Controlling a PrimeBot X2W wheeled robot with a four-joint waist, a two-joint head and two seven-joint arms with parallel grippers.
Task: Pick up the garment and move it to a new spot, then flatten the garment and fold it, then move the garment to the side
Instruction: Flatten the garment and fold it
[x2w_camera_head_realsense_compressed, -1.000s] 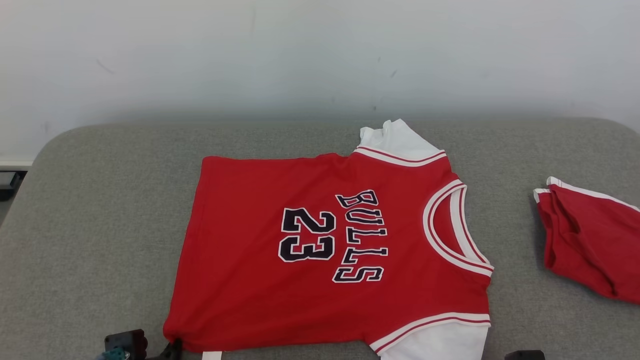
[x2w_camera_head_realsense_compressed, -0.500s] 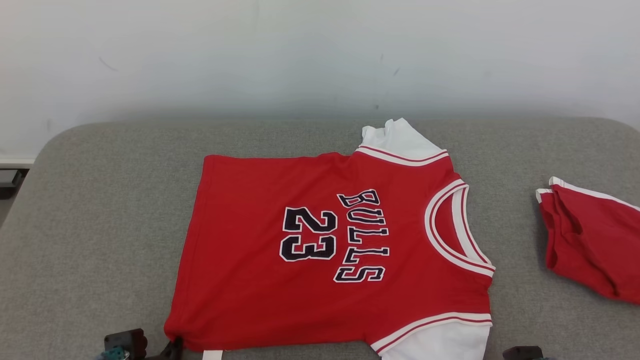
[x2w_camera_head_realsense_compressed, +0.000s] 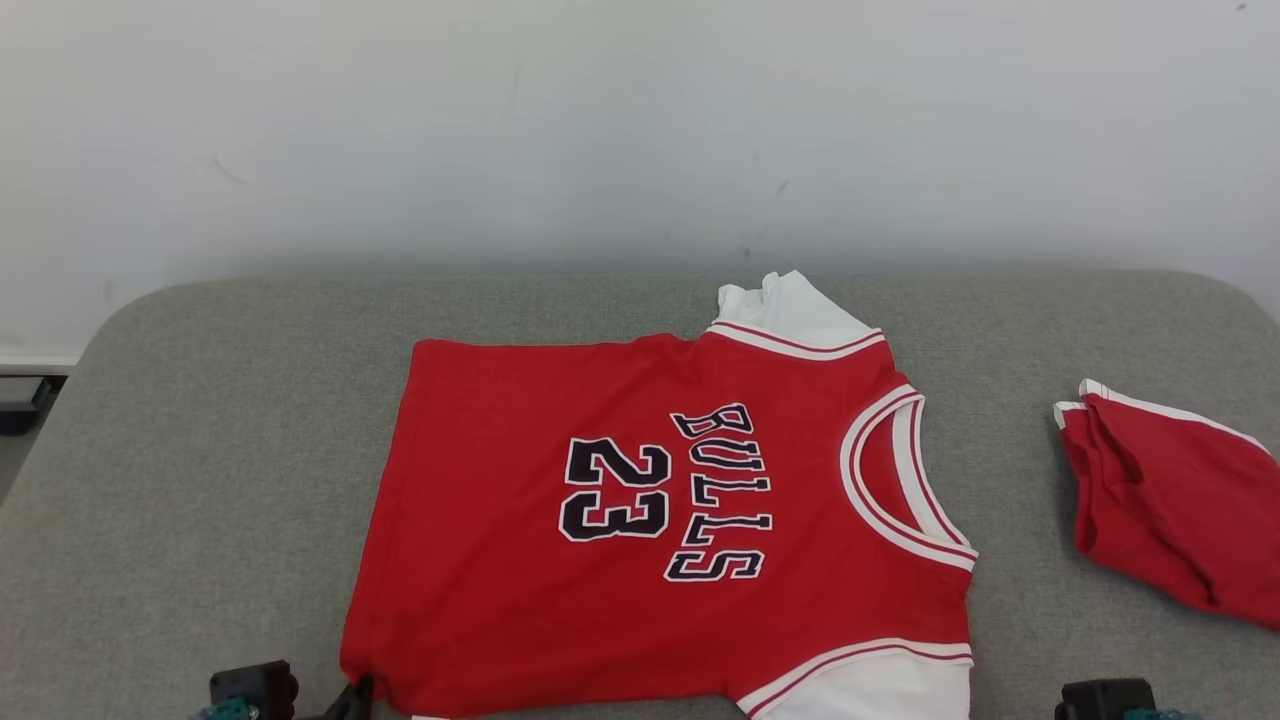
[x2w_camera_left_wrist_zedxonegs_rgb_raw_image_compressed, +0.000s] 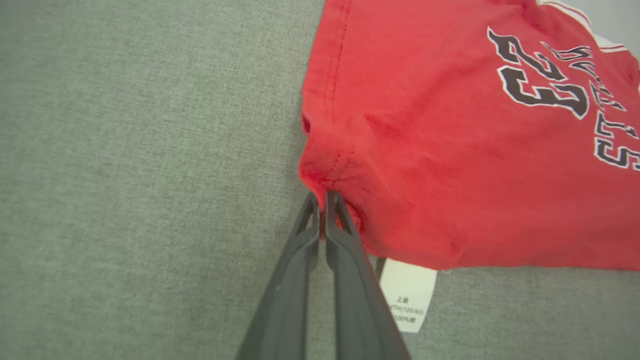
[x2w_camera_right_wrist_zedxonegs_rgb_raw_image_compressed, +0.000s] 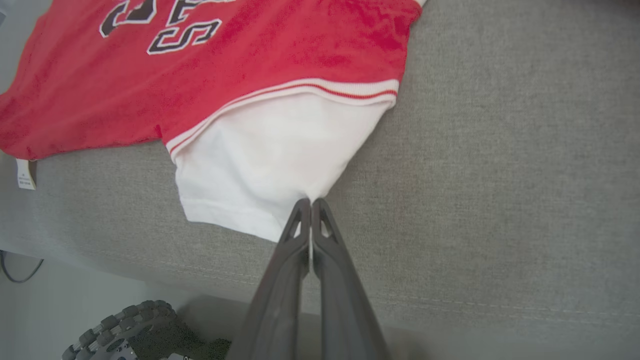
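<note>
Head view: the red jersey (x2w_camera_head_realsense_compressed: 660, 520) lies flat on the grey cushion (x2w_camera_head_realsense_compressed: 200, 480), neck hole to the right. Its near hem corner meets the left claw (x2w_camera_head_realsense_compressed: 358, 692) at the bottom edge. A second red garment (x2w_camera_head_realsense_compressed: 1170, 500) lies far to that claw's right, well apart from the jersey.

Left wrist view: the left claw's two fingers are pressed together, pinching the jersey's hem corner. Red cloth spreads ahead and right of the tips. A white care label (x2w_camera_left_wrist_zedxonegs_rgb_raw_image_compressed: 407, 292) pokes out from under the hem, just right of the fingers.

Right wrist view: the right claw (x2w_camera_right_wrist_zedxonegs_rgb_raw_image_compressed: 311, 204) is clamped on the edge of the white sleeve (x2w_camera_right_wrist_zedxonegs_rgb_raw_image_compressed: 270, 155), which draws to a point at its tips. The red body lies ahead and left, and bare cushion lies to the right.
</note>
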